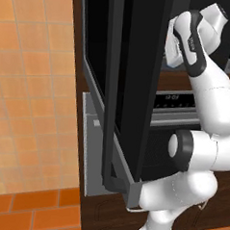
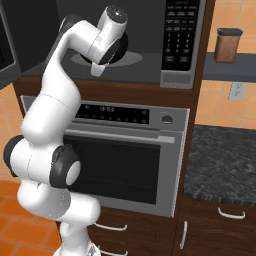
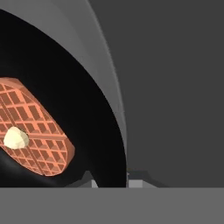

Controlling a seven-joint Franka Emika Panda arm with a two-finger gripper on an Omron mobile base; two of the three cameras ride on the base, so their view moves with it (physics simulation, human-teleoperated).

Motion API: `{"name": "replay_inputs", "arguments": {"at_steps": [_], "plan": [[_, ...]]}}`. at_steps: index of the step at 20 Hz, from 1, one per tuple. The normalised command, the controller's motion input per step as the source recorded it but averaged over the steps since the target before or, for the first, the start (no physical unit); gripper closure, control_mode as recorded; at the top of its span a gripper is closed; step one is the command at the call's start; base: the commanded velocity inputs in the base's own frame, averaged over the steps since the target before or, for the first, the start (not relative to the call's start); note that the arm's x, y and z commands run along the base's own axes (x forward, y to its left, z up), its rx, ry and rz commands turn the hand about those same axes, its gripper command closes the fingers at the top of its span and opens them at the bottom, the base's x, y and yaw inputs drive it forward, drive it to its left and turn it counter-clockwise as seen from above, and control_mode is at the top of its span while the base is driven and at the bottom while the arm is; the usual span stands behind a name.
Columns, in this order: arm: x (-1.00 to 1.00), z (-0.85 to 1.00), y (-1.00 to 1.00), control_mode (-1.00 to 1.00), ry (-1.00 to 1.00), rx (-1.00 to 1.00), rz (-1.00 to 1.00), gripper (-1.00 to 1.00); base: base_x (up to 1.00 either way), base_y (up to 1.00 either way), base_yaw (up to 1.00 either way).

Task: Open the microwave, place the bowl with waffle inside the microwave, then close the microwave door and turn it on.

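Microwave door (image 1: 133,89) swung wide open, edge-on in the left base view. Right base view: arm reaches into the microwave (image 2: 150,45) cavity, above the oven (image 2: 125,150). Hand view: bowl (image 3: 87,131) on the grey turntable (image 3: 103,65), waffle (image 3: 35,131) with its pale dab inside. Hand (image 3: 111,179) pinched shut on the bowl rim, one fingertip either side.

Steel oven (image 2: 125,150), brown canister (image 2: 228,45) on shelf, dark granite counter (image 2: 220,160)
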Motion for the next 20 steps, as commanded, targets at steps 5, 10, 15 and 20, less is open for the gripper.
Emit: {"name": "replay_inputs", "arguments": {"at_steps": [5,10,15,20], "plan": [[0.38,0.0,0.0,-1.0,0.0,0.0,0.0,1.0,0.0,0.0,0.0],[0.25,-0.08,0.0,-1.0,0.0,0.0,0.0,1.0,0.0,0.0,0.0],[0.02,-0.22,0.0,-1.0,0.0,0.0,0.0,1.0,0.0,0.0,0.0],[0.0,-0.07,0.0,-1.0,0.0,0.0,0.0,1.0,0.0,0.0,0.0]]}}
